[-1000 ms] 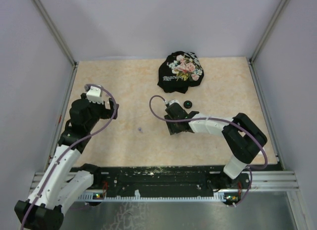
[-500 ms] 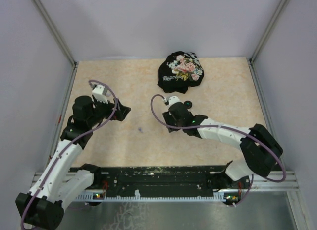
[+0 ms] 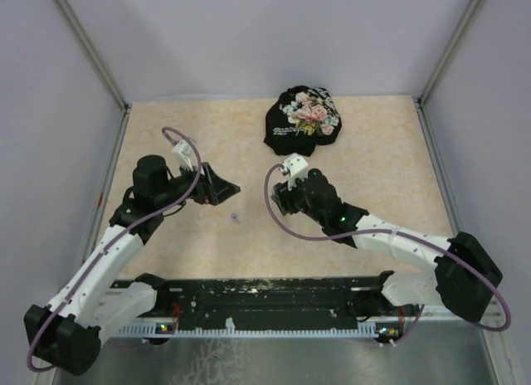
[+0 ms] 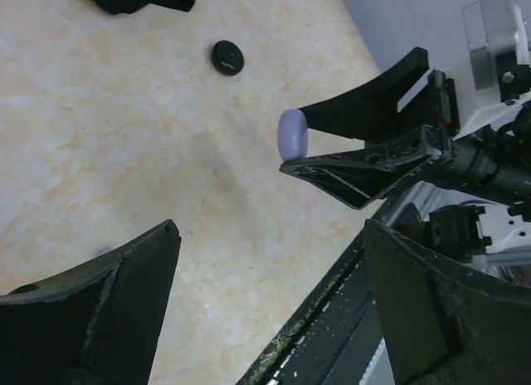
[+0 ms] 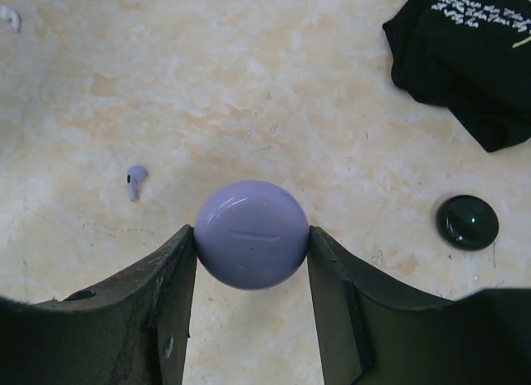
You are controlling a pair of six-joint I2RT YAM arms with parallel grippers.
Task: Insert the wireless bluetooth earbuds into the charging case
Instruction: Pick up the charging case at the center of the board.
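Two arms are out over the table [image 3: 390,153] right now. The right gripper [image 5: 251,246] is pinching the round lavender charging case [image 5: 249,223] between its fingers, held clear of the tabletop. The left gripper [image 4: 270,236] has its jaws spread wide with nothing in them, pointing toward the right one. One lavender earbud [image 5: 135,182] lies loose on the table, between the two grippers in the top view. A white earbud [image 5: 10,17] sits further out, right at the edge of the right wrist view. A small black puck [image 5: 468,222] lies near the black floral cloth [image 3: 303,119].
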